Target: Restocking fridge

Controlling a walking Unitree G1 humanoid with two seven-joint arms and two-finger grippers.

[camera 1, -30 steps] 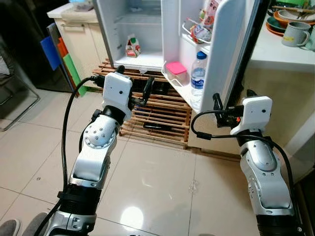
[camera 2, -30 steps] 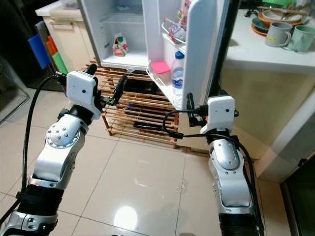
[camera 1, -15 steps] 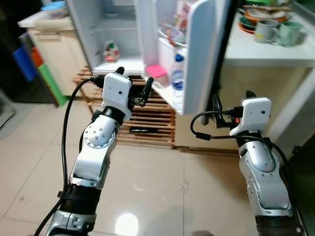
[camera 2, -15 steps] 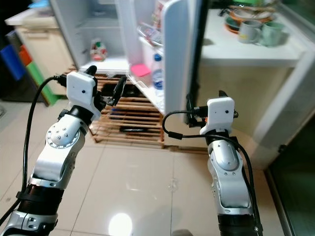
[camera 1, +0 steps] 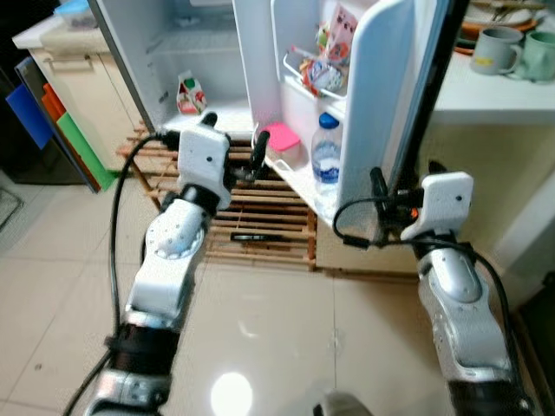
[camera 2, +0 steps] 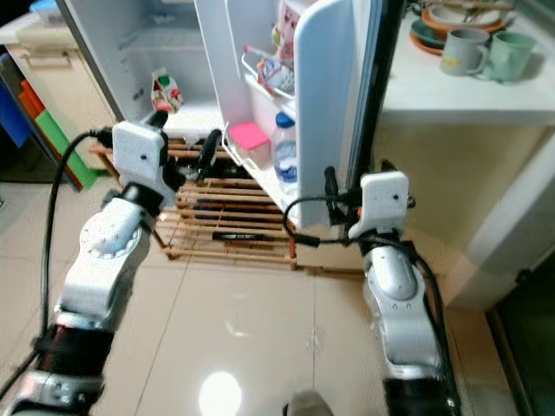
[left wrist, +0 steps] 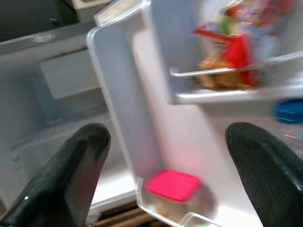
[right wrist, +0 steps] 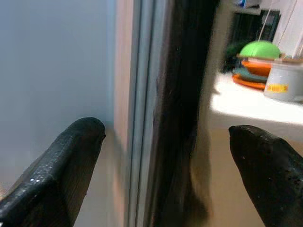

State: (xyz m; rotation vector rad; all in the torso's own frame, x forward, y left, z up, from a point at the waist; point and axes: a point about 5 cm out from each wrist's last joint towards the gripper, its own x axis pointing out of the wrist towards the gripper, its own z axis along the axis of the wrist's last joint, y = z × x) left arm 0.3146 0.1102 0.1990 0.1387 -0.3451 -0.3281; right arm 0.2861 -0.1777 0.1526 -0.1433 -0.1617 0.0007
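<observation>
— Where is the fridge (camera 1: 199, 52) sitting relative to the two grippers?

— It is standing open straight ahead of the robot, with its door (camera 1: 381, 95) swinging out toward the right side. The left gripper (camera 1: 234, 143) is hovering in front of the open compartment, fingers spread wide and holding nothing; in the left wrist view its two black fingers (left wrist: 71, 175) are framing the door's lower shelf. The right gripper (camera 1: 403, 186) is hanging just beside the door's outer edge, also spread apart and empty, with its fingers (right wrist: 61, 165) straddling the dark edge strip of the door.

— What is lying around, and is anything standing in the way?

— A wooden slatted rack (camera 1: 269, 217) is sitting on the tiled floor (camera 1: 260, 321) under the fridge, below both grippers. To the right, a white counter (camera 1: 494, 91) is carrying mugs (camera 1: 496, 48) and stacked plates (camera 2: 438, 19). On the left, a cream cabinet (camera 1: 78, 95) is showing blue, orange and green boards (camera 1: 52, 121) leaning against it. The open door itself is standing between the right gripper and the fridge interior.

— How is the fridge looking inside?

— The white main compartment is holding one small carton (camera 1: 186, 91) on its floor. The door's lower shelf is carrying a pink-lidded container (left wrist: 171, 185) and a water bottle (camera 1: 326, 156) with a blue cap; the wire-railed shelf above is holding colourful packets (camera 1: 325, 74), blurred in the wrist view.
</observation>
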